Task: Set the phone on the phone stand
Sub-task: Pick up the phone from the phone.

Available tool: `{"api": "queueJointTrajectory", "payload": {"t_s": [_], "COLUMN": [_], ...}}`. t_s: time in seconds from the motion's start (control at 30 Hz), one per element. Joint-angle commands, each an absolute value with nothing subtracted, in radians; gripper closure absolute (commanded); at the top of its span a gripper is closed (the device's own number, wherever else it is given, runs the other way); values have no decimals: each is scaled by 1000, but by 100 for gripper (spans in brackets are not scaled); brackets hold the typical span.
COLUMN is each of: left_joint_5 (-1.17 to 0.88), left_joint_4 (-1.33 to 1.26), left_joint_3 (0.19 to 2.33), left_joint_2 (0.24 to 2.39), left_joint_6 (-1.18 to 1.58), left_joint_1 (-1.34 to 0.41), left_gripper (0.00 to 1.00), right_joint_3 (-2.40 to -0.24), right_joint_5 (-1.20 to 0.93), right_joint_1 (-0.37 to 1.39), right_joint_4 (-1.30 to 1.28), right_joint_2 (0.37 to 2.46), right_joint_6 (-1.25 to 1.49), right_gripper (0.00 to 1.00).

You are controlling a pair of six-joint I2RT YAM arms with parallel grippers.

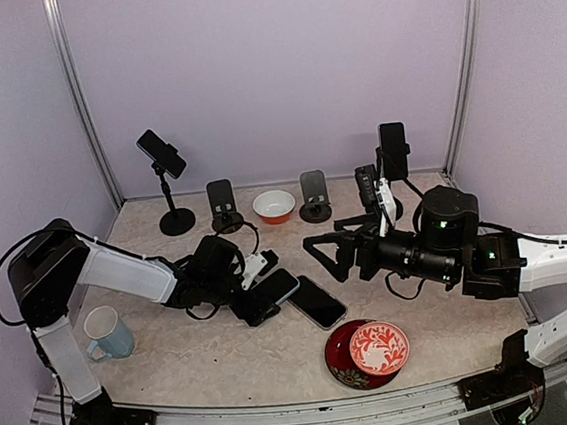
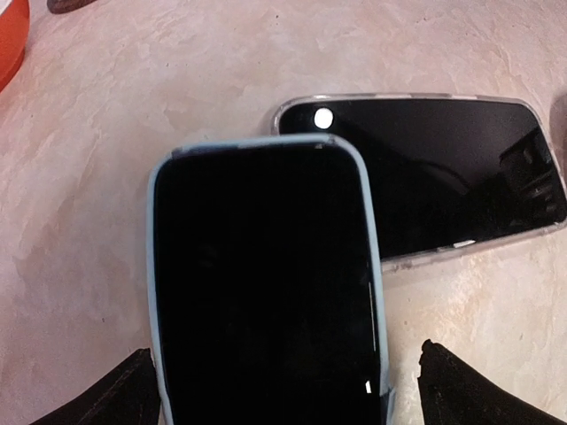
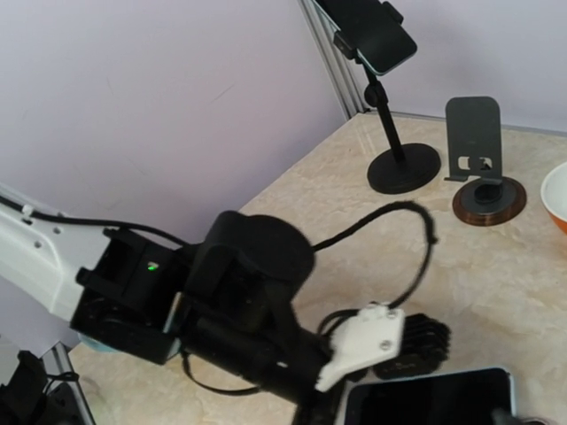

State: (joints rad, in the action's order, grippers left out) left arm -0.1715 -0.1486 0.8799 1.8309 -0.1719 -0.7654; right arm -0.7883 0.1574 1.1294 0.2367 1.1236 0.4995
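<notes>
Room: pale lilac walls (image 1: 269, 63) close in the back and both sides, with a metal post (image 1: 83, 111) standing in each rear corner.
Table: the beige table (image 1: 178, 368) has a matt, marbled stone pattern with faint lighter veins; both arms are bolted at its near edge.
Left end effector: the left end effector (image 2: 282, 390) is low over the table with its fingers spread wide. One black fingertip (image 2: 478, 390) stands on each side of a phone without clamping it, and bare table shows between the phone and this fingertip.
Phone: the blue-cased phone (image 2: 266, 292) lies flat, dark screen up, between those fingers and reaches out past their tips.
Second phone: a clear-cased phone (image 2: 461, 177) lies flat just beyond the left fingertips, set crosswise. The far end of the blue-cased phone overlaps one end of it.
Right end effector: the right end effector (image 1: 325, 257) has its fingers wide and holds nothing. It faces the left end effector, with the two phones on the table well below its tips.
Phone stands: well beyond both end effectors, by the back wall, a low phone stand (image 1: 223, 206) and a second low stand (image 1: 314, 195) flank an orange bowl (image 1: 274, 206). A tall stand (image 1: 172, 198) further left carries a tilted phone, and a rear stand (image 1: 393, 152) behind the right end effector carries one upright.
Other things: a pale blue mug (image 1: 106, 333) sits beside the left arm, well to the left of its end effector. A red patterned plate (image 1: 379, 348) lies nearer the table's front edge than the right end effector.
</notes>
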Motion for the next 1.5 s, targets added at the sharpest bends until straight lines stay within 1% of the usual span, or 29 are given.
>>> {"api": "queueJointTrajectory", "payload": {"t_s": [0.0, 0.4, 0.63, 0.83, 0.93, 1.07, 1.13, 1.27, 1.33, 1.37, 1.47], "left_joint_5": [-185, -199, -223, -202, -189, -146, -96, 140, 223, 255, 348], "left_joint_4": [-189, -192, -164, -91, -88, -149, -166, -194, -223, -234, -283], "left_joint_3": [807, 760, 786, 853, 851, 812, 810, 816, 813, 813, 796], "left_joint_2": [1735, 1780, 1813, 1875, 1855, 1766, 1723, 1644, 1614, 1600, 1557], "left_joint_6": [-135, -118, -124, -139, -139, -115, -96, -101, -92, -79, -55], "left_joint_1": [-731, -730, -732, -761, -772, -786, -811, -923, -961, -973, -1013], "left_gripper": [1, 1, 1, 23, 31, 34, 35, 35, 36, 39, 42], "right_joint_3": [-818, -833, -830, -811, -823, -825, -838, -865, -901, -920, -943], "right_joint_5": [139, 112, 95, 115, 159, 246, 299, 396, 397, 394, 383], "right_joint_1": [1126, 1126, 1126, 1126, 1126, 1126, 1126, 1126, 1126, 1126, 1126], "right_joint_4": [245, 265, 261, 254, 194, 133, 84, 12, -35, -60, -97], "right_joint_2": [1138, 1178, 1179, 1165, 1158, 1155, 1158, 1184, 1213, 1226, 1247], "right_joint_6": [506, 502, 516, 551, 582, 612, 669, 810, 848, 873, 956], "right_gripper": [0, 0, 0, 0, 0, 0, 0, 0, 0, 0, 0]}}
